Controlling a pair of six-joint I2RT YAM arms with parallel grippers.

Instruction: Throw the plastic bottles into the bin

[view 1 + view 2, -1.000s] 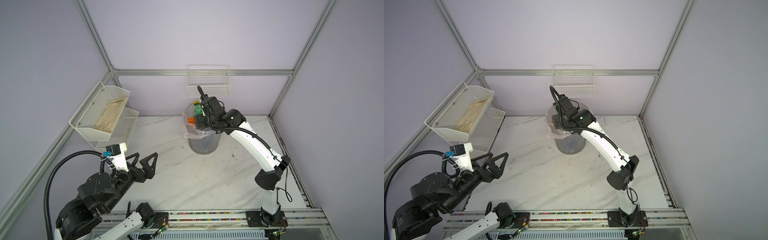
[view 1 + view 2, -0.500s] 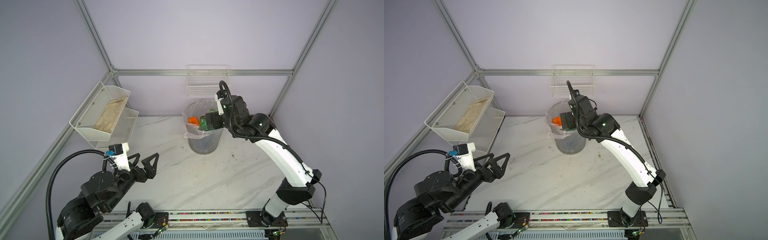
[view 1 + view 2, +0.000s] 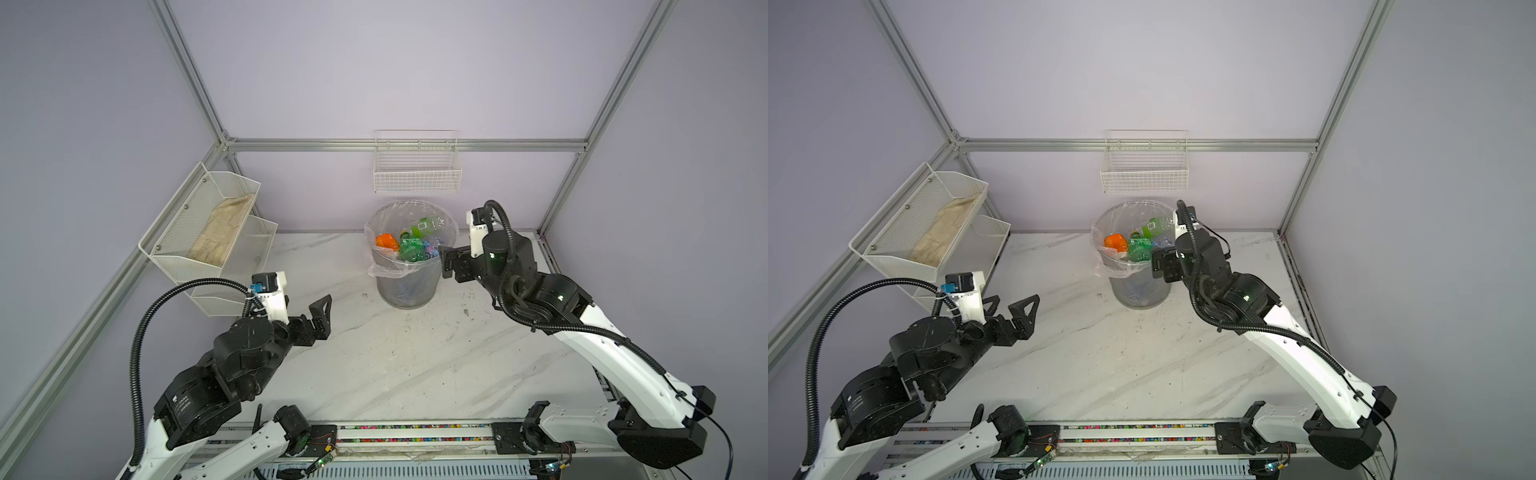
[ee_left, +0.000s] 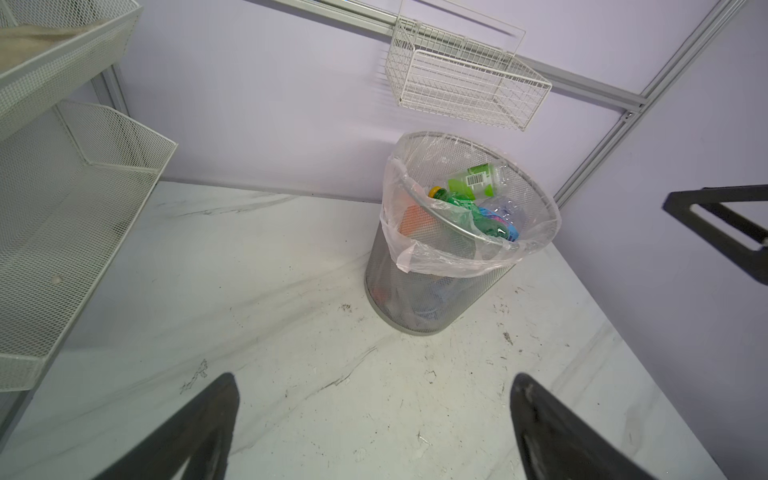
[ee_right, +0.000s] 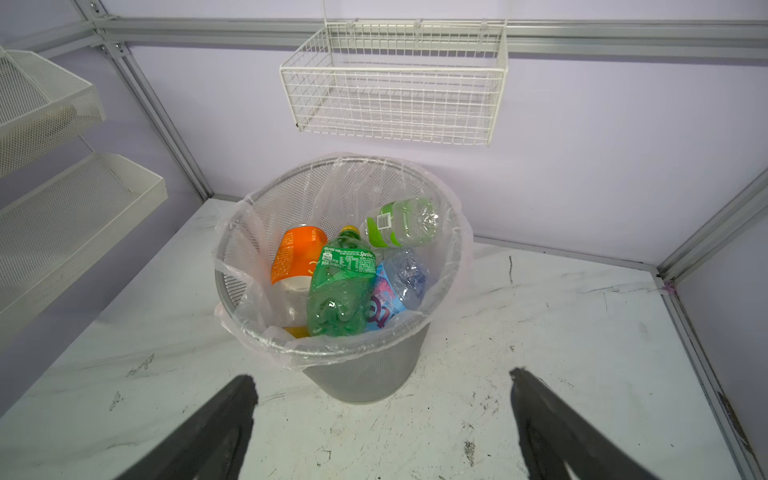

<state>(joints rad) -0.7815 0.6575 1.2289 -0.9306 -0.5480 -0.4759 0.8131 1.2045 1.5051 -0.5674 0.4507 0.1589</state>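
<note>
We see that the right pincer [image 5: 380,378], jaws spread wide and empty, has withdrawn from over the bin [image 3: 409,286] to just beside its rim. The plastic bottles [image 5: 340,286] lie inside the bin. The left pincer [image 3: 1008,309] stays open and empty above the worktop [image 3: 415,353], almost unmoved.

Open tabletop [image 3: 395,353] lies before the bin [image 3: 409,286]; a wire basket [image 3: 417,178] hangs above its far rim.

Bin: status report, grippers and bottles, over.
Left gripper open, empty, back from the bin. Right gripper open, empty, close beside the bin. Plastic bottles piled inside the bin, none seen outside. Nothing in the way.
</note>
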